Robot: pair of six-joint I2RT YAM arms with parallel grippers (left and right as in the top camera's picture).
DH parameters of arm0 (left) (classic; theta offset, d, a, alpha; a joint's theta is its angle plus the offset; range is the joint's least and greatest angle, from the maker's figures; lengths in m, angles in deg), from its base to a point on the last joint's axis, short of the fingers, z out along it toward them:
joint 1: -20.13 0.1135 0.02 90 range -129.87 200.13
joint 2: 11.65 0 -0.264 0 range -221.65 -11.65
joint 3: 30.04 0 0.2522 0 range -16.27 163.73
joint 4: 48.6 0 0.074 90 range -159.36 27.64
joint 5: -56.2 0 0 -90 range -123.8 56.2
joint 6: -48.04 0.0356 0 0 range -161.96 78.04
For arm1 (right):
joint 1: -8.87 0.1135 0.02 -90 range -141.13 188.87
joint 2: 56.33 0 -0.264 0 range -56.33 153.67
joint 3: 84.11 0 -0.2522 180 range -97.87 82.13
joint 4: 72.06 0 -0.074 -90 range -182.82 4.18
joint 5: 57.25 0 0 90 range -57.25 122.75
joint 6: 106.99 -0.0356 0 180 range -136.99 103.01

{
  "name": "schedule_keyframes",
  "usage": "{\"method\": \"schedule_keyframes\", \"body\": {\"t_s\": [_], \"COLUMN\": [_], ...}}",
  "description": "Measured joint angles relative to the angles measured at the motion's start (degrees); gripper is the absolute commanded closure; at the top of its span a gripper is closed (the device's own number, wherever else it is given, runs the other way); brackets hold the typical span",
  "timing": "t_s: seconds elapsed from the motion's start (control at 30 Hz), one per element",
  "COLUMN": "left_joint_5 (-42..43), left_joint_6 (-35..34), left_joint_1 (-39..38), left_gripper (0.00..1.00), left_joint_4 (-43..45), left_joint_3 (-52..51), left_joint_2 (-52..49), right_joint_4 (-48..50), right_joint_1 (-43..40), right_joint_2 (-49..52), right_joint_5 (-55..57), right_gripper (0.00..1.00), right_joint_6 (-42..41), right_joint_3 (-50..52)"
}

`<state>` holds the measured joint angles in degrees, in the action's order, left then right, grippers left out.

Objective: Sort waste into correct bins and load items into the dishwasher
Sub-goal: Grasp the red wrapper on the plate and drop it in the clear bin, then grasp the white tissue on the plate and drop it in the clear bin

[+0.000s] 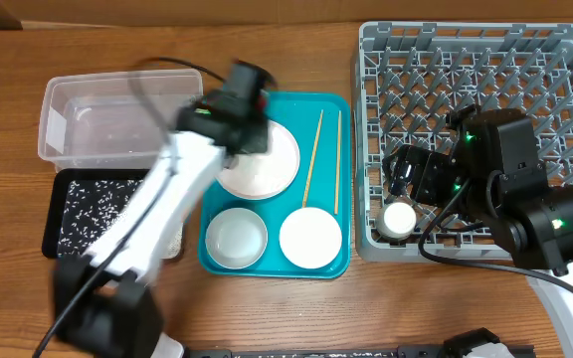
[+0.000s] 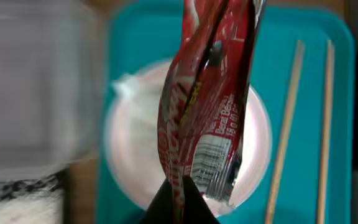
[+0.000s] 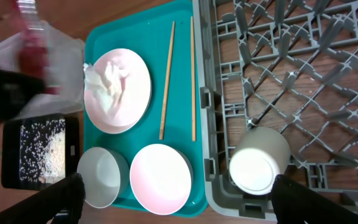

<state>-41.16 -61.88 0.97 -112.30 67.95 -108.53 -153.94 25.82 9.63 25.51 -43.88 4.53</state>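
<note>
Red packet sits clamped in your left pincer, right pincer apart. Only rice and cup look done; napkin, plate, bowls, chopsticks wait.

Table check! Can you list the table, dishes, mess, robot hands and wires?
Surface: wooden table, teal tray in the middle.
Job's things: white plate with napkin, chopsticks, greyish bowl, pinkish bowl on the tray; white cup in dish rack corner; rice in black tray; clear tub beside it.
Clutter: nothing seen.
Grippers: left gripper shut on red sauce packet near the plate; right gripper open by the cup.
Cables: black cable over the tub; second cable across the rack's front.
Surroundings: nothing seen.
</note>
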Motion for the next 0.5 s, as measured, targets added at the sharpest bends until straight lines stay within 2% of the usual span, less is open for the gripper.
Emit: {"method": "schedule_keyframes", "body": {"t_s": [0.13, 0.17, 0.2, 0.23, 0.33, 0.5], "left_joint_5": [-1.8, -2.0, -1.9, -1.6, 2.5, 8.6], "left_joint_6": [-2.1, -2.5, -2.6, -2.7, 0.5, 4.2], "left_joint_1": [9.9, 12.7, 15.1, 17.1, 20.3, 19.1], "left_gripper": [0.96, 0.88, 0.7, 0.57, 0.41, 0.4], "left_joint_4": [-3.2, -3.3, -3.3, -3.0, 0.2, 1.1], "left_joint_3": [0.7, 0.6, 0.5, 0.4, 0.1, 0.1], "left_joint_2": [2.6, 2.3, 1.7, 1.0, -1.3, -2.1], "right_joint_4": [0.0, 0.0, 0.0, 0.0, 0.0, 0.0], "right_joint_1": [0.0, 0.0, 0.0, 0.0, 0.0, 0.0], "right_joint_2": [0.0, 0.0, 0.0, 0.0, 0.0, 0.0], "right_joint_5": [0.0, 0.0, 0.0, 0.0, 0.0, 0.0], "right_gripper": [0.03, 0.03, 0.03, 0.03, 0.03, 0.03], "right_joint_6": [-0.1, 0.0, 0.0, 0.0, 0.0, 0.0], "right_joint_3": [0.0, 0.0, 0.0, 0.0, 0.0, 0.0]}}
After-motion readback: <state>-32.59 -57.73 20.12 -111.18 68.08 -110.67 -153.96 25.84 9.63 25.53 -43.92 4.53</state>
